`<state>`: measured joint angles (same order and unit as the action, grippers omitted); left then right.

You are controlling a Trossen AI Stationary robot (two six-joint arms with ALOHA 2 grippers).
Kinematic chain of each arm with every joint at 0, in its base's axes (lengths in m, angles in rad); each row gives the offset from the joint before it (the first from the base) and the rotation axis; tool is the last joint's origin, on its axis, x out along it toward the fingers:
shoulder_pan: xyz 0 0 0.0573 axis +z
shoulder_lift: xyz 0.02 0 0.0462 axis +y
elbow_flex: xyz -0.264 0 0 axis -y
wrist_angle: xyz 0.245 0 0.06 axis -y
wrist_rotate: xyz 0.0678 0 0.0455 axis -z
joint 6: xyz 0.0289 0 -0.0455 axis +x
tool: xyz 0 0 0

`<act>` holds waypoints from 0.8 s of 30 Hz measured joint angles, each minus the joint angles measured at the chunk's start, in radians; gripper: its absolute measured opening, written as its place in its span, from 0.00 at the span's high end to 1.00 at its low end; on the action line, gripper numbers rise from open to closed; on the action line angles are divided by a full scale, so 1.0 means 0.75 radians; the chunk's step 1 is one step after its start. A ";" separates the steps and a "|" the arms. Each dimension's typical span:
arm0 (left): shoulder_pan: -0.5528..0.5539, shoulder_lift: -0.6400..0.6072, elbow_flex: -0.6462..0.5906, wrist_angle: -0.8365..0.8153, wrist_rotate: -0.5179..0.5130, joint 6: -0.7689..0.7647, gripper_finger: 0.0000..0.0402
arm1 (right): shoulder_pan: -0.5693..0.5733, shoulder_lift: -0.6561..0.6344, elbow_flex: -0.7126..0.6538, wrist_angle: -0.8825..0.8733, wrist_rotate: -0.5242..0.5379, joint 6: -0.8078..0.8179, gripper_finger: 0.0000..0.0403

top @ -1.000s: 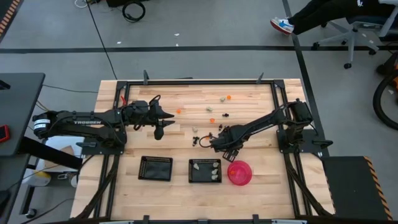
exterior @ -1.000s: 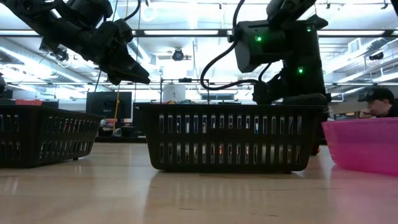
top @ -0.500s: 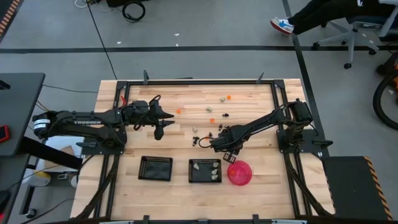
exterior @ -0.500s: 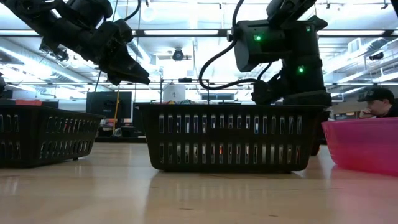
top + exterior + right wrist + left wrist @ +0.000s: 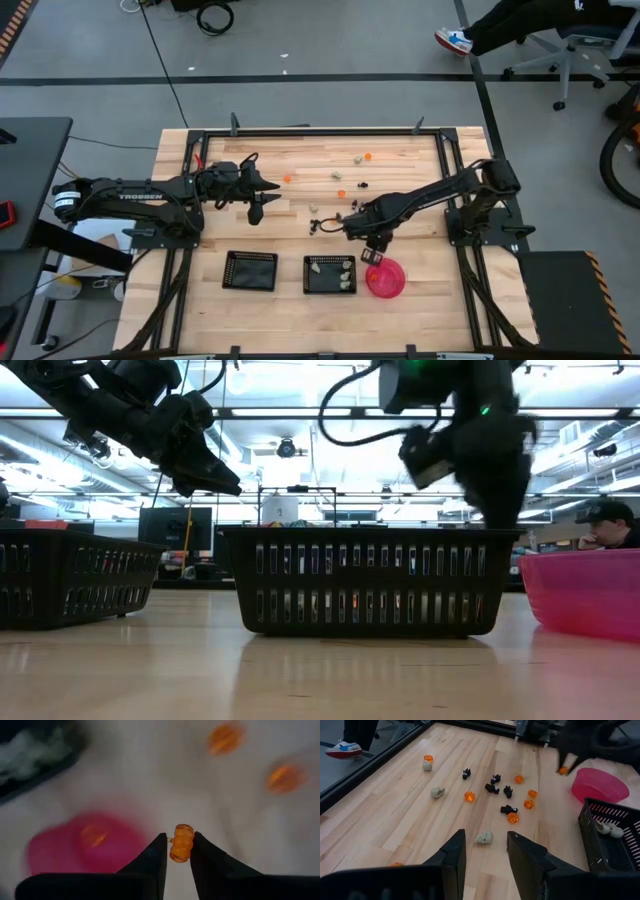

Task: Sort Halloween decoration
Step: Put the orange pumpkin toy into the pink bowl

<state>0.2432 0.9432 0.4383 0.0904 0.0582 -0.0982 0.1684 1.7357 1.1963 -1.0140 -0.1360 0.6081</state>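
Right gripper [image 5: 179, 851]: fingers pinched on a small orange pumpkin trinket [image 5: 181, 842], held clear of the table. In the high view the right gripper [image 5: 372, 243] sits above the table's middle, just beside the pink bowl [image 5: 386, 279], on the side away from the table's near edge. In the left wrist view the same orange piece [image 5: 563, 770] shows at the tips of the right arm, next to the bowl [image 5: 598, 785].

Pink bowl already holds at least one orange piece [image 5: 93, 836], blurred.

Left gripper [image 5: 485, 851]: fingers apart, nothing between them; a pale skull trinket [image 5: 484, 837] lies on the wood beyond the gap. In the high view the left gripper [image 5: 256, 208] hovers over the left half of the table.

Remaining trinkets [image 5: 505, 800]: orange, black and pale pieces scattered loose over the middle of the table and toward its far edge.

Middle black mesh tray [image 5: 330, 274], near the front edge, contains pale pieces [image 5: 611, 830]. Left black mesh tray [image 5: 250, 270]: contents not discernible.
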 joint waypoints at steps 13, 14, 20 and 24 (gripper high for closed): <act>0.001 0.000 0.000 0.000 0.000 -0.001 0.71 | 0.175 -0.048 -0.008 0.041 -0.326 0.036 0.80; 0.000 0.000 0.000 0.000 0.000 0.000 0.71 | 0.182 -0.048 -0.008 0.045 -0.306 0.038 0.80; 0.000 0.000 0.000 0.000 0.000 -0.001 0.71 | 0.190 -0.048 -0.008 0.057 -0.292 0.073 0.72; 0.000 0.000 0.000 0.000 0.000 -0.007 0.71 | 0.186 -0.048 -0.008 0.060 -0.349 0.103 0.65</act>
<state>0.2435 0.9433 0.4385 0.0906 0.0582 -0.1035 0.3076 1.6997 1.1900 -0.9688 -0.3974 0.6851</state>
